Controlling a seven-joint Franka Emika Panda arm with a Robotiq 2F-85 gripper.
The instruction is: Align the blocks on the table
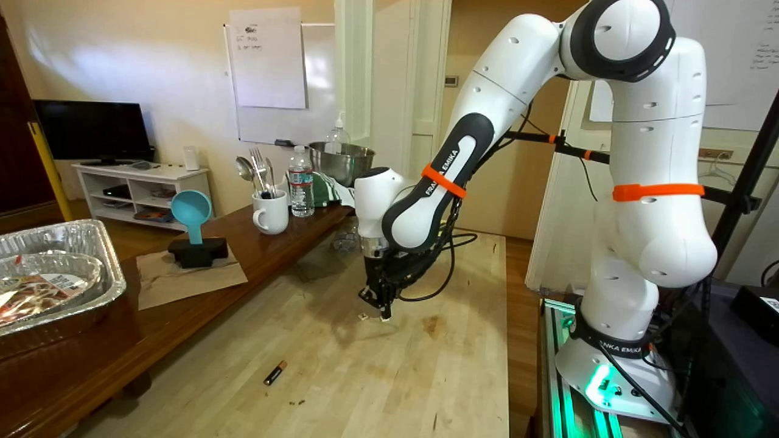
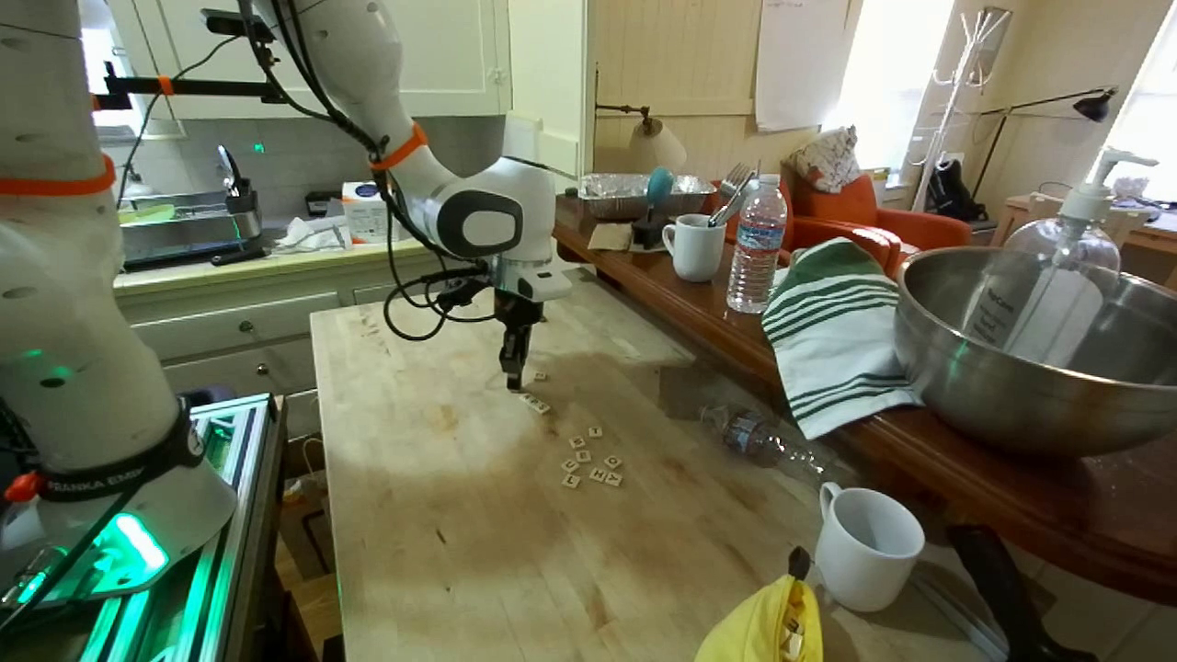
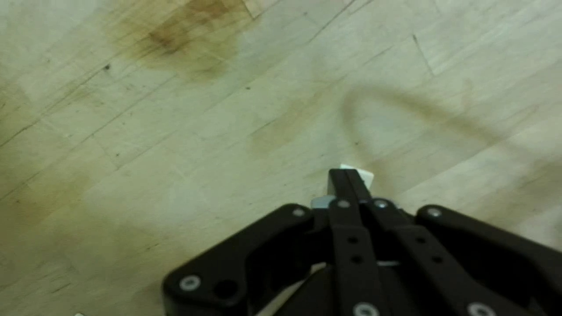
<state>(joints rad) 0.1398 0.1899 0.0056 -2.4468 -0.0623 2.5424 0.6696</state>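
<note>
In an exterior view, a row of blocks (image 2: 534, 403) slants down rightward

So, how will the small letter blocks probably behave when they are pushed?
The letter blocks would probably slide rather than roll, being flat and squarish. They look far smaller than the gripper, so likely light and easily knocked askew.

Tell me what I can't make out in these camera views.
Block, wrist view: partly hidden by the gripper.
Row of blocks, in an exterior view: markings too small to read.
Pale scrap, wrist view: cut off by the bottom edge.
Yellow pouch, in an exterior view: cut off by the bottom edge.
</note>
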